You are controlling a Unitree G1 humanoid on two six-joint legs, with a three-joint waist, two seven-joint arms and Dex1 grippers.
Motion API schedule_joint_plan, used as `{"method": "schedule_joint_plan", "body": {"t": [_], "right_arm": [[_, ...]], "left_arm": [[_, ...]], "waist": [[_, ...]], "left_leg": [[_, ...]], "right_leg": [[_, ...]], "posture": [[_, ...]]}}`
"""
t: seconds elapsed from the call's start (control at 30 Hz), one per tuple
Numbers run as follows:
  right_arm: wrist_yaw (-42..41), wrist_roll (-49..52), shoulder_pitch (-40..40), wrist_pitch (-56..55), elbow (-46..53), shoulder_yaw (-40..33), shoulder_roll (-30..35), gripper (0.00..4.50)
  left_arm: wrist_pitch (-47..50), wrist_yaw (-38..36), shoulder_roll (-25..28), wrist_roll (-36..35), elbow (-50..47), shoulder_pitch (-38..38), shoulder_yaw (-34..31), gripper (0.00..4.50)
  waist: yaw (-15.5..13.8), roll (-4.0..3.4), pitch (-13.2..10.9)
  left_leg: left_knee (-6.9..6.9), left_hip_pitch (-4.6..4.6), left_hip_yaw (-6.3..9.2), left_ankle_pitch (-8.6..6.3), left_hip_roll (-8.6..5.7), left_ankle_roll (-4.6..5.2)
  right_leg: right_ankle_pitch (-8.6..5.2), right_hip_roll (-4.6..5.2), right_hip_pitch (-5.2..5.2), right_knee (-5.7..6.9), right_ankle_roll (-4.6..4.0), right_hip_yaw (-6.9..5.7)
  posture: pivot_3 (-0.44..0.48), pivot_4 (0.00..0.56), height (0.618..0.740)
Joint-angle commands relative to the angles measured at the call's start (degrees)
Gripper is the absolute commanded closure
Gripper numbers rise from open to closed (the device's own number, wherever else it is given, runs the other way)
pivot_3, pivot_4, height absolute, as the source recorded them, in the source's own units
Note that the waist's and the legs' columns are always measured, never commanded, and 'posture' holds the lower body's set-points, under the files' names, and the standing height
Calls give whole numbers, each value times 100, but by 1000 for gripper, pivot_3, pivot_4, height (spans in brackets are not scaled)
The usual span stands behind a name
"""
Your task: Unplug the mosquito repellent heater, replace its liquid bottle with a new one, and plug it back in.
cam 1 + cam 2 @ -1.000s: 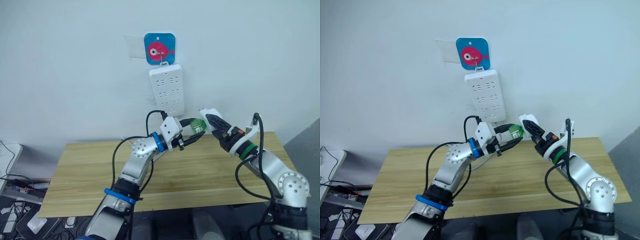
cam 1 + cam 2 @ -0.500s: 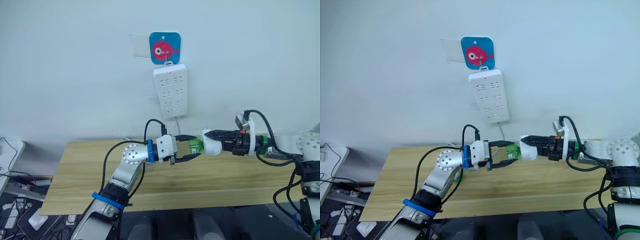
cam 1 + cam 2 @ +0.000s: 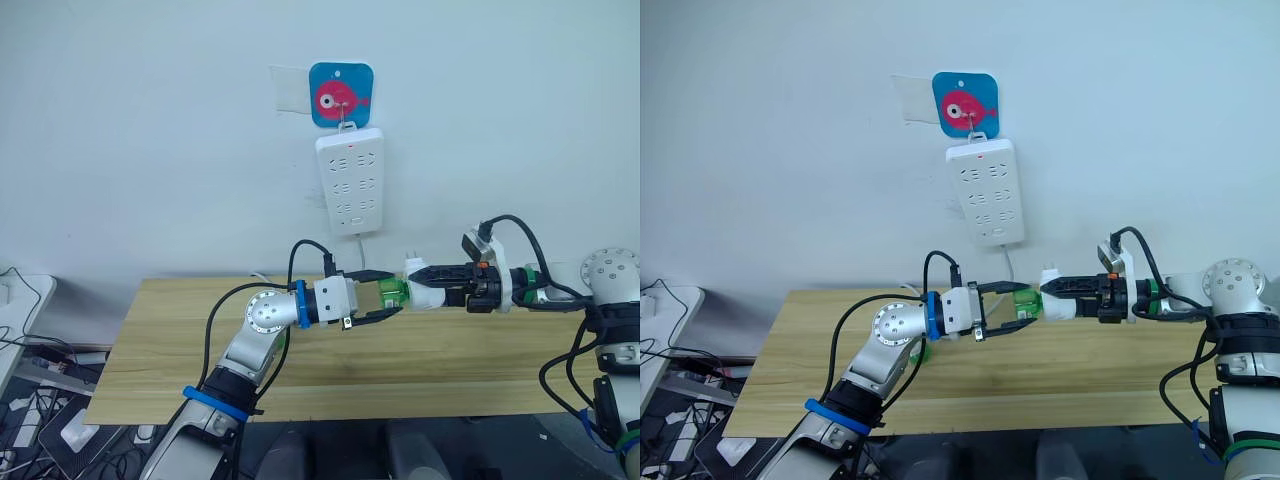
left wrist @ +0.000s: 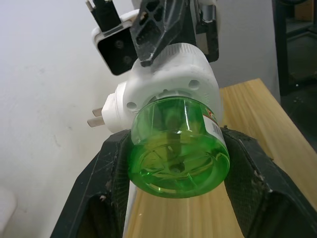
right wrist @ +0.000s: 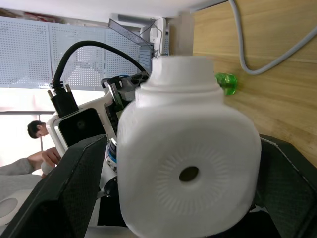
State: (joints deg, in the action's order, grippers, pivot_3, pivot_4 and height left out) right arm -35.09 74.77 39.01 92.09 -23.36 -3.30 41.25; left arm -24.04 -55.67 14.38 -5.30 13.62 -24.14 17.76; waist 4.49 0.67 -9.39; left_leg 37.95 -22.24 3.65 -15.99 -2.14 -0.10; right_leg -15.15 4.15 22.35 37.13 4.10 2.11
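The white mosquito repellent heater [image 3: 428, 296] hangs in the air above the wooden table [image 3: 170, 345], prongs [image 4: 96, 117] free of any socket. My right gripper [image 3: 424, 284] is shut on its body from the right. A green liquid bottle [image 4: 178, 148] sticks out of the heater's end towards my left arm. My left gripper [image 3: 394, 292] is shut on that bottle, one finger [image 4: 111, 183] on each side. Both arms lie level, meeting end to end. A second green bottle [image 5: 226, 82] lies on the table behind.
A long white power strip [image 3: 350, 180] hangs on the wall from a blue fish hook plate [image 3: 341, 94], above and left of the heater. Its grey cable [image 5: 257, 54] runs over the table's back. A person [image 5: 37, 133] sits far off.
Both grippers have come down from just under the power strip to a level hold over the table, and the right arm has swung out to the right. Both grips are unchanged.
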Motion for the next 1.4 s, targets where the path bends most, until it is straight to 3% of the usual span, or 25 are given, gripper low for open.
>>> {"method": "schedule_joint_plan", "body": {"t": [0.03, 0.13, 0.27, 0.37, 0.53, 0.6, 0.67, 0.77, 0.83, 0.87, 1.03, 1.13, 1.2, 1.33, 1.4], "right_arm": [[-372, -281, 77, 41, 108, -141, 63, 612], [-620, -474, 89, 41, 104, -134, 92, 1482], [-849, -689, 97, 41, 122, -144, 65, 1526], [-999, -822, 69, 41, 204, -158, 34, 1526], [-1619, -1130, -124, -208, 695, 167, 254, 1526], [-1920, -1216, -219, -298, 971, 309, 375, 1526], [-2156, -1278, -260, -356, 1101, 410, 434, 1526], [-2366, -1367, -269, -377, 1163, 463, 433, 1526], [-2418, -1426, -258, -375, 1160, 454, 410, 1526], [-2425, -1438, -250, -360, 1144, 432, 394, 1526], [-2456, -1491, -255, -280, 1143, 282, 349, 1526], [-2440, -1444, -280, -165, 1128, 150, 357, 1526], [-2347, -1445, -249, -107, 984, -24, 323, 1526], [-2022, -1506, -99, 30, 438, -531, 148, 1526], [-1899, -1537, -86, 32, 267, -735, 92, 1526]], "left_arm": [[-155, 29, -2, -17, -120, -55, 10, 2234], [-176, 13, 6, -27, -96, -70, 16, 2234], [-163, -96, 12, -93, -82, -97, 65, 2234], [540, -127, -86, -461, -270, -53, -3, 2234], [5304, -50, 42, -2890, -1211, -171, -445, 2234], [7307, 137, 104, -4249, -1007, -443, -1009, 2234], [8421, 201, 139, -5026, -748, -640, -1410, 2234], [9183, 321, 95, -5407, -306, -880, -1747, 2234], [9270, 314, 69, -5374, -249, -948, -1752, 2234], [9269, 259, 65, -5336, -243, -976, -1728, 1513], [9274, 324, -2, -5224, -277, -1022, -1843, 21], [8809, 323, 292, -4770, -590, -864, -1777, 21], [7948, 2, 723, -4126, -1195, -654, -1494, 21], [5730, -463, 1257, -2790, -2289, -172, -1004, 21], [3810, -670, 1336, -1821, -2523, 216, -729, 21]], "waist": [[-1, 0, 0], [-2, 0, 0], [-4, 0, 0], [-3, 0, 0], [24, -1, 0], [31, 0, 0], [41, -1, -1], [56, -1, -1], [54, -1, 0], [50, -1, -1], [29, -2, 0], [33, -1, 0], [44, -2, 0], [-1, -4, 2], [-49, -6, 3]], "left_leg": [[0, -1, 0, 0, 0, 0], [0, -1, 0, 0, 0, 0], [1, -3, 0, 0, -2, 0], [1, -3, 0, 0, -3, 0], [9, -20, 9, 0, -4, 0], [12, -29, 20, 0, -4, 0], [14, -33, 32, 0, -5, 0], [17, -31, 35, 1, -6, 0], [19, -31, 36, 2, -8, -2], [19, -30, 36, 3, -9, -3], [19, -32, 34, 7, -12, -11], [18, -31, 29, 7, -14, -12], [15, -31, 27, 7, -13, -15], [9, -62, 4, 28, -12, -51], [8, -64, -8, 28, -17, -51]], "right_leg": [[0, 0, 0, 0, 0, 0], [1, 0, 3, 1, 1, -1], [1, 2, 2, 1, 2, -1], [1, 2, 3, 1, 2, -1], [1, 3, 14, 6, 3, -8], [1, 0, 21, 8, 4, -18], [0, -3, 24, 14, 5, -28], [0, -6, 28, 21, 6, -30], [0, -6, 27, 22, 5, -30], [1, -5, 26, 23, 4, -28], [2, 1, 30, 21, 2, -23], [2, 3, 30, 17, 2, -15], [3, 2, 35, 16, 1, -11], [7, 5, 87, 28, -7, 13], [11, 13, 88, 24, -11, 19]], "posture": [[-91, 161, 740], [-93, 158, 740], [-95, 154, 740], [-97, 154, 740], [-98, 154, 740], [-98, 152, 740], [-104, 151, 740], [-108, 149, 740], [-114, 146, 740], [-114, 146, 740], [-116, 143, 740], [-118, 141, 740], [-118, 137, 740], [-89, 133, 740], [-88, 131, 740]]}}
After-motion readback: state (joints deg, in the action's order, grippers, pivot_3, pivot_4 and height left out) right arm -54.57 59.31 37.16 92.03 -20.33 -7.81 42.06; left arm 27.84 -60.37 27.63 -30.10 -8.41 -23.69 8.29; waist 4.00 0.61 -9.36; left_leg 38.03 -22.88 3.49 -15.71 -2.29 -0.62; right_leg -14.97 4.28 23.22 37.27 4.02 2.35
